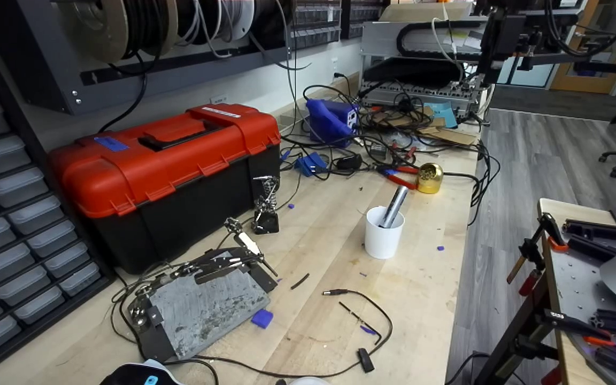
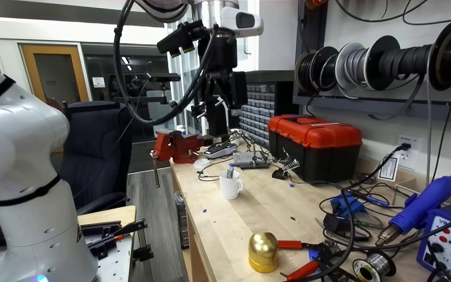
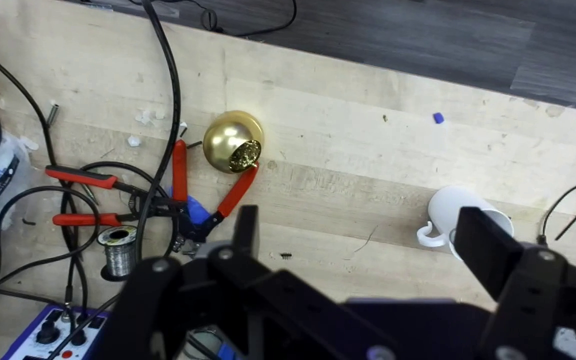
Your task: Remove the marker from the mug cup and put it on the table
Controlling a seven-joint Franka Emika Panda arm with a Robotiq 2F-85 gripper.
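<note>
Leaning in the mug cup [image 1: 384, 243] on the table [image 1: 332, 230], right of centre in an exterior view, the marker [image 1: 395, 202] protrudes from the top. Gripper [image 3: 361, 227], lower half of the wrist view: jaws wide apart.
</note>
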